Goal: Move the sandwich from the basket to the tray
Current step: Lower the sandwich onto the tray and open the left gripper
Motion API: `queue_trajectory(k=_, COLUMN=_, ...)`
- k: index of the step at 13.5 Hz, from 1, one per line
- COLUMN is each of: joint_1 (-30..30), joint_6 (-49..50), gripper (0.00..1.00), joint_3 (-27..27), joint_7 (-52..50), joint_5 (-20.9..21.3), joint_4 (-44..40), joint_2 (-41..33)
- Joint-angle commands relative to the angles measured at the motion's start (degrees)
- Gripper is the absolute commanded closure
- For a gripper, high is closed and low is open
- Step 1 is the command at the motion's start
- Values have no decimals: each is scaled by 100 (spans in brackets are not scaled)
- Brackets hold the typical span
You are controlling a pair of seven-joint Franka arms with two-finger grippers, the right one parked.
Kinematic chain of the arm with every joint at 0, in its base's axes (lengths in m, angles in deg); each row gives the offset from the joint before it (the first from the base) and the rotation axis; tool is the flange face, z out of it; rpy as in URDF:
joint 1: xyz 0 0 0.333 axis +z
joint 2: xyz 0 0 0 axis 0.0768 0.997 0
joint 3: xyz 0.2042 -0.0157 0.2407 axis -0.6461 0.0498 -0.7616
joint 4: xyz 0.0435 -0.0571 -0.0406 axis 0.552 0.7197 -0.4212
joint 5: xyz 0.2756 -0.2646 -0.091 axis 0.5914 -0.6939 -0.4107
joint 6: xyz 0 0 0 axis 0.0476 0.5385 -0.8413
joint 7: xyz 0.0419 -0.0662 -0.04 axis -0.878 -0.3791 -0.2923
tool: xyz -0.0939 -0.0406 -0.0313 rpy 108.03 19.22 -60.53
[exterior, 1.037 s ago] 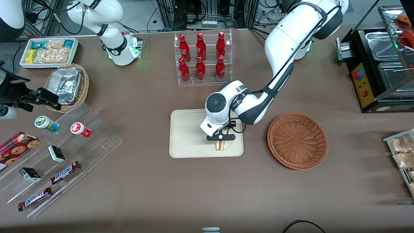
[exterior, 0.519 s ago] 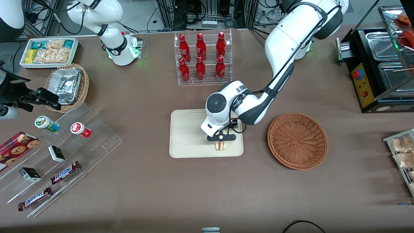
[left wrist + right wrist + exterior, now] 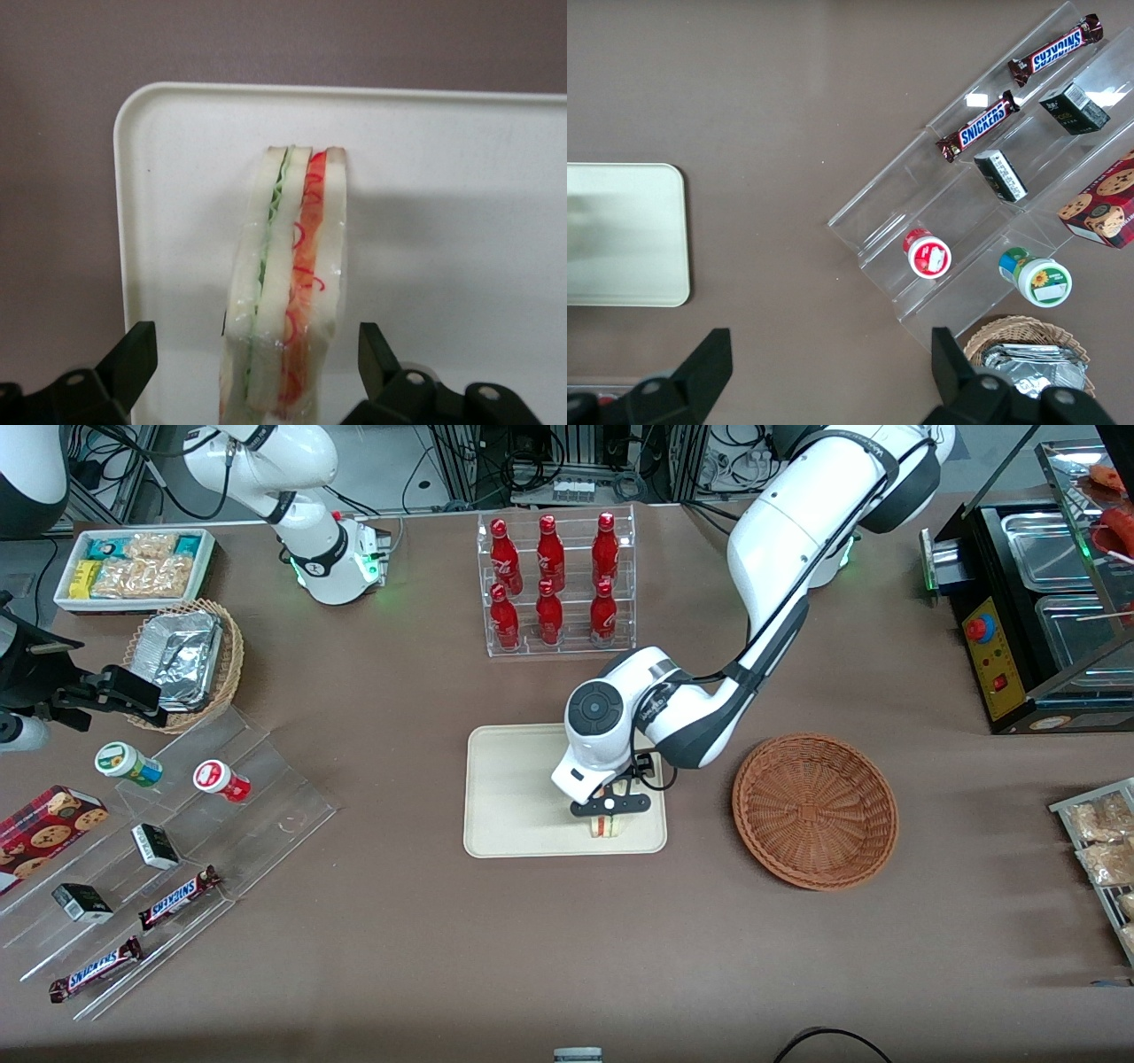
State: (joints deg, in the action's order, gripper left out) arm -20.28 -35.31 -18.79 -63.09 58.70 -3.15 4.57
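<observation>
Snack shelving (image 3: 168, 850) of clear acrylic is sitting toward the parked arm's end of the table, carrying two Snickers bars (image 3: 180, 897), small dark boxes and two capped cups, with a cookie box (image 3: 40, 834) at its edge. Farther from the front camera, a tan wicker basket with foil packs (image 3: 183, 660) and a white bin of snack packets (image 3: 135, 567) are standing. Mid-table, a clear rack of red bottles (image 3: 554, 584) is standing farther from the front camera than the tray (image 3: 514, 797). Sandwich (image 3: 606, 825) is standing on its edge on the tray, near the tray's rim nearest the front camera and toward the basket end; the wrist view is showing it (image 3: 288, 292) upright on the tray (image 3: 443, 177), green and red layers facing the camera. Gripper (image 3: 609, 808) is hovering just over the sandwich, fingers (image 3: 133, 359) spread wide to either side and apart from the bread. Reddish-brown basket (image 3: 815, 810) is lying beside the tray, toward the working arm's end, holding nothing visible.
</observation>
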Motion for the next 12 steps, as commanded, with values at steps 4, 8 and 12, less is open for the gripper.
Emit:
queue_trajectory(k=4, joint_1=148, joint_6=200, gripper=0, joint_3=-153, joint_7=-177, joint_5=54, joint_4=-153, joint_2=-390)
queue_trajectory(k=8, joint_1=192, joint_6=542, gripper=0, joint_3=-328, joint_7=-11, joint_5=107, joint_4=-512, joint_2=-602)
queue_trajectory(k=12, joint_1=262, joint_6=929, gripper=0, joint_3=-820, joint_7=455, joint_5=-15, joint_4=-549, joint_2=-1040)
